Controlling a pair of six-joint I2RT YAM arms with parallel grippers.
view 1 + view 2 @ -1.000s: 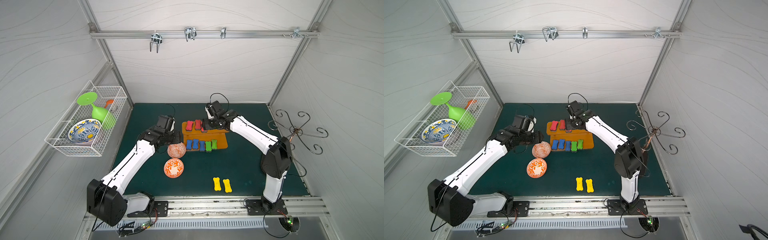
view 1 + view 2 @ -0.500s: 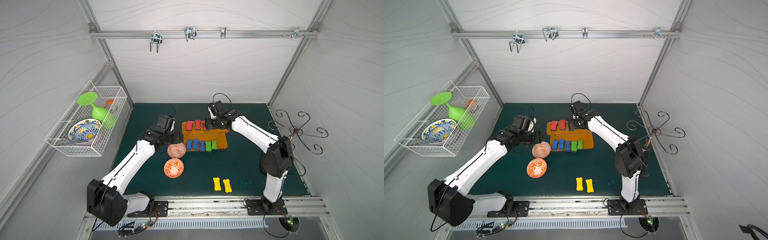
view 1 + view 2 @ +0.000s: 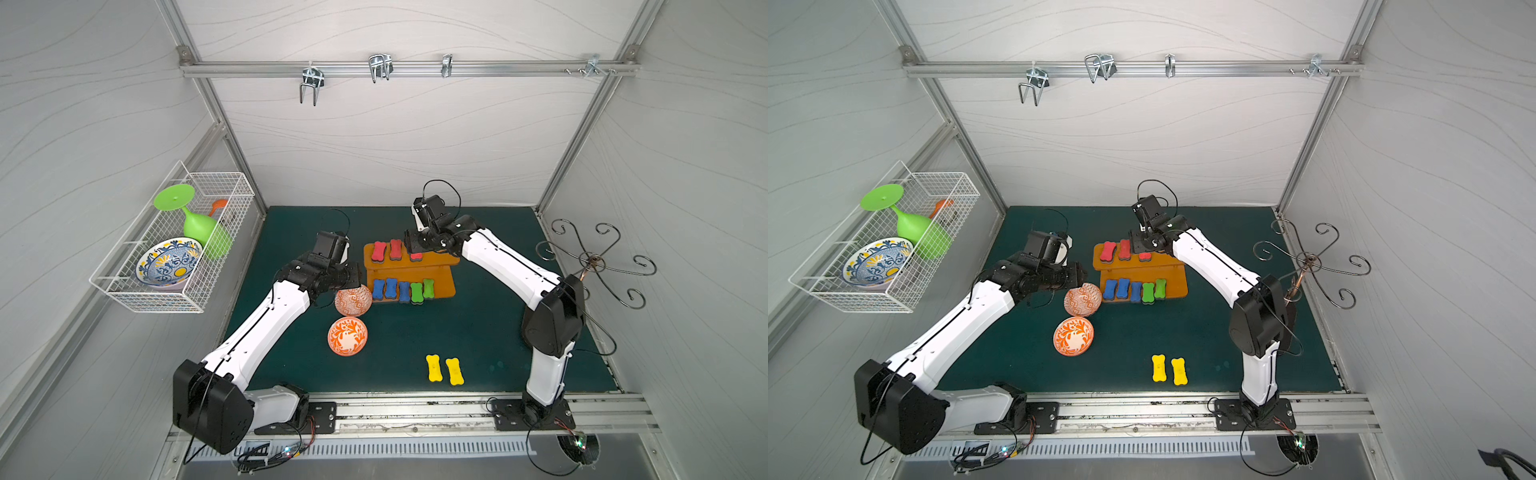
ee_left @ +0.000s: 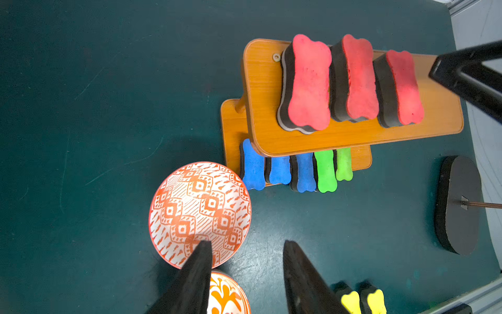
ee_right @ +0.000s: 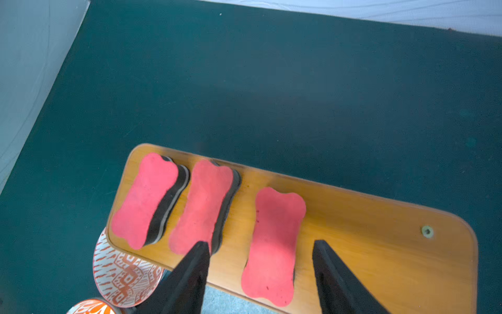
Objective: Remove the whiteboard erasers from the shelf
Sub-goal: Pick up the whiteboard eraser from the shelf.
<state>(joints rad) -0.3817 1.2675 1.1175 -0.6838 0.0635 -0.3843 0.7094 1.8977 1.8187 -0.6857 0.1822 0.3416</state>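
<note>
Straddling one red eraser point(image 5: 273, 244) on the shelf point(image 5: 380, 244), the right claw point(image 5: 260, 242) gapes.

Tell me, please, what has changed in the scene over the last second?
The right gripper shifted only slightly above the shelf. It hangs open astride the third red eraser, with nothing taken or released. The left gripper, the other red erasers, the blue and green erasers, the yellow erasers and the orange bowls stayed put.

White panelled walls point(image 3: 395, 145), aluminium rail point(image 3: 415, 68) with hooks point(image 3: 379, 66), dark green mat point(image 3: 478, 332) floor.
</note>
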